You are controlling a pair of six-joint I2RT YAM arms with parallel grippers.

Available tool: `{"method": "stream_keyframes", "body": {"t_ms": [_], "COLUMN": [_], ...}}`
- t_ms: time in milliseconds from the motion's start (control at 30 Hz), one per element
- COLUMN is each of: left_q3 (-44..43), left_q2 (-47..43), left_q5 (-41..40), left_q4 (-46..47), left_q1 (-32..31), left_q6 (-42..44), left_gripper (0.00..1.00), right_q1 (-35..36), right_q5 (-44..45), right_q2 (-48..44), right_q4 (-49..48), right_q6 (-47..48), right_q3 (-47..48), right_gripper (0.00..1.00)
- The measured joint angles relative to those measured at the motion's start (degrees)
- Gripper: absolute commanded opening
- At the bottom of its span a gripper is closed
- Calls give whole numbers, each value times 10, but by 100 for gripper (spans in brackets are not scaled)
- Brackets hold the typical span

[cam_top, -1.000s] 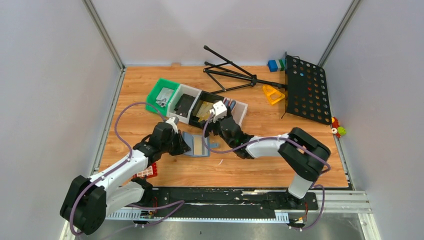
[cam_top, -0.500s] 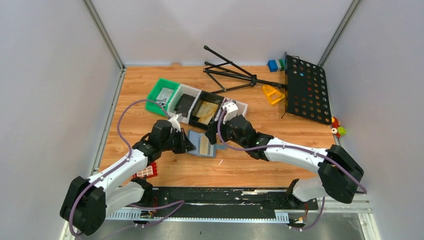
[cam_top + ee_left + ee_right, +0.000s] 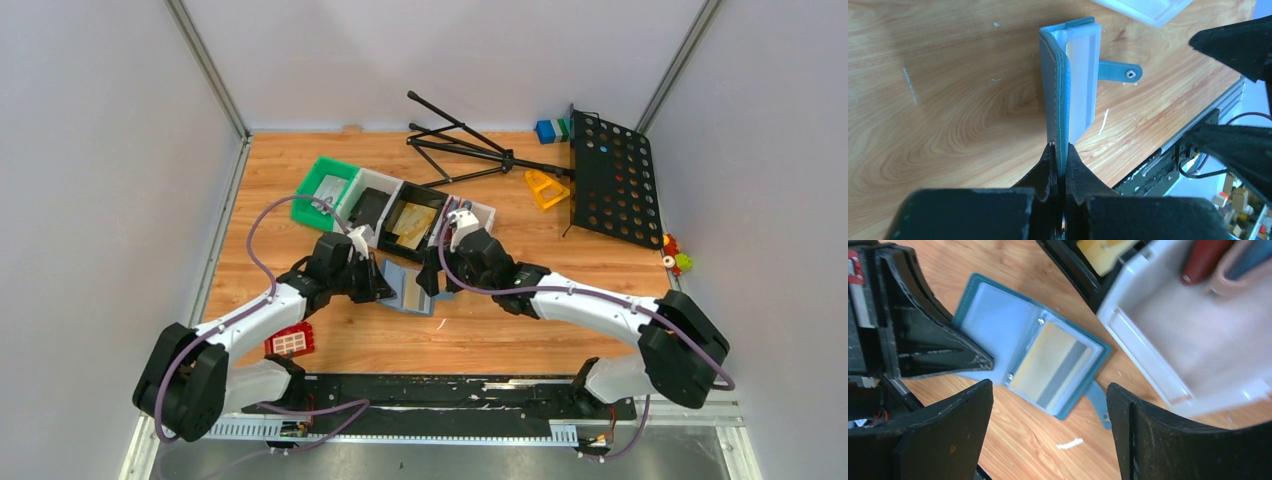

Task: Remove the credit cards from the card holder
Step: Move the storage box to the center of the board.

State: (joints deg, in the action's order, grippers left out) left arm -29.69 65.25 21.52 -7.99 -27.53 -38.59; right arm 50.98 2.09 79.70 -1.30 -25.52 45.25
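And the left gripper [image 3: 1060, 150] pinches the open card holder [image 3: 998, 330] by its left edge, on the table [image 3: 560, 340] just near the bins [image 3: 308, 198], while the right gripper [image 3: 1049, 386] hangs wide-jawed above its gold credit card [image 3: 1053, 365].

My right gripper [image 3: 1048, 390] now hovers over the slate-blue soft bifold card holder [image 3: 993, 335], no longer above the far black plastic bin [image 3: 1070, 272]; its jaws narrow slightly.

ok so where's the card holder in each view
Top external: card holder at the centre of the table.
Left wrist: card holder in the centre, edge-on, pinched in the left gripper.
Right wrist: card holder centre-left, lying open.
Shared landmark: the white bin beside it.
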Motion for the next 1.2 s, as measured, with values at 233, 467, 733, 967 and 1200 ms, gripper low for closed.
{"method": "stream_keyframes", "body": {"t_ms": [233,467,733,967,1200], "left_q3": [-14,-36,-36,-36,-36], "left_q2": [3,-43,-65,-70,-73], "left_q5": [17,-7,-13,-19,-30], "left_q4": [-34,-107,-152,-169,-170], "left_q1": [0,0,0,0,0], "left_q6": [14,32,34,34,40], "left_gripper": [0,0,0,0,0], "right_q1": [-88,-199,-227,-210,-188], "right_q5": [43,71,16,-54,-56], "right_q2": [-92,-89,60,204,228], "right_q4": [115,166,150,96,96], "right_q6": [-16,-28,-34,-43,-31], "right_q3": [-7,-7,54,179,218], "right_gripper": [84,81,70,69,71]}}
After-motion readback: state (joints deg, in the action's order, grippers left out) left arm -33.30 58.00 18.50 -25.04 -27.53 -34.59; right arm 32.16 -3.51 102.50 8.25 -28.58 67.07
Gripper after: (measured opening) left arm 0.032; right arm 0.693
